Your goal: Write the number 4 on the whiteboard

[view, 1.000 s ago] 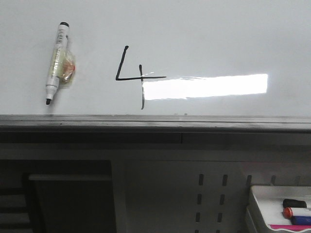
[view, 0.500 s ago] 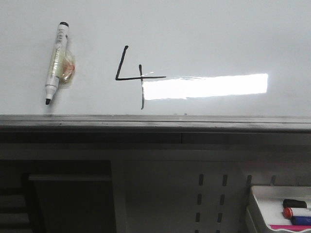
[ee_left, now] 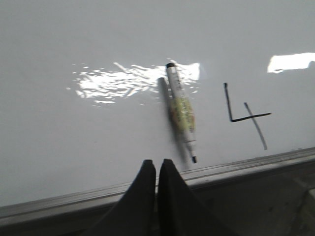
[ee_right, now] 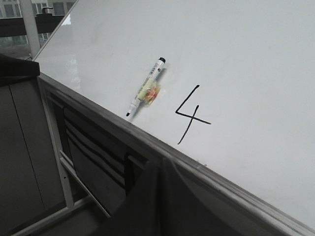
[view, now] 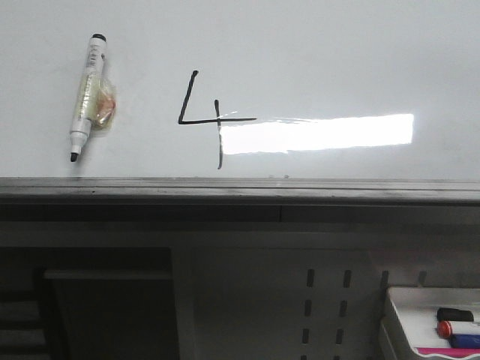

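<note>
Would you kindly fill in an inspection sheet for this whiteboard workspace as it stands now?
Surface: whiteboard glossy, a bright rectangular glare right of the digit.
Job's things: number 4 drawn in black; black-tipped marker lying on the board left of it, uncapped.
Clutter: white tray at lower right with capped markers.
Grippers: left gripper shut and empty; right gripper appears shut, blurred.
Cables: nothing seen.
Surroundings: dark grey ledge along the board's lower edge.

One legible mark: the number 4 (view: 204, 118), hand-drawn in black with an open top, stands on the whiteboard (view: 315, 52). The same figure shows in both wrist views. The marker (view: 88, 94) stuck to the board carries dark print on its barrel, too small to read.
</note>
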You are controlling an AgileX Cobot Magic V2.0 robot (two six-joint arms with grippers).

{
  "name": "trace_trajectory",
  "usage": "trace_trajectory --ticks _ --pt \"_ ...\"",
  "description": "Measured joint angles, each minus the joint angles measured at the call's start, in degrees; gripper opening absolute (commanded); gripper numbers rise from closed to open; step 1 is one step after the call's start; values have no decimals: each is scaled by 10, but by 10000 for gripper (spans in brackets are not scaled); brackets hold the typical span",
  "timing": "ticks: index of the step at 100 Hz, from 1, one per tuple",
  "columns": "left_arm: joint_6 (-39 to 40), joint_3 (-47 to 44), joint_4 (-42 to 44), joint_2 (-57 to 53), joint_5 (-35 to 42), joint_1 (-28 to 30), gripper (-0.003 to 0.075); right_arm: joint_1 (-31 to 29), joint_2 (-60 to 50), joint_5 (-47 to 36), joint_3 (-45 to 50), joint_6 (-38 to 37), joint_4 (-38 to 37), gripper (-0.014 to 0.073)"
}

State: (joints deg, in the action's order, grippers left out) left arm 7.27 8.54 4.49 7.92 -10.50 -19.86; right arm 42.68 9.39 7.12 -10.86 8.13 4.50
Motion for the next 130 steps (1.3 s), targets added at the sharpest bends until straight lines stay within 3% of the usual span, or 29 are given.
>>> trace_trajectory --ticks 25,37,50,130 --pt "-17 -63 -20 -71 -31 143 -20 0 0 0 0 0 0 -64" --pt "-18 -89 -35 -82 -56 179 -20 0 0 0 0 0 0 -64" --pt "-18 -88 -38 -82 -91 185 -20 0 -1 -1 0 0 0 -64" --pt "-18 -88 -40 -82 -94 185 -20 0 -1 -1 0 0 0 -64"
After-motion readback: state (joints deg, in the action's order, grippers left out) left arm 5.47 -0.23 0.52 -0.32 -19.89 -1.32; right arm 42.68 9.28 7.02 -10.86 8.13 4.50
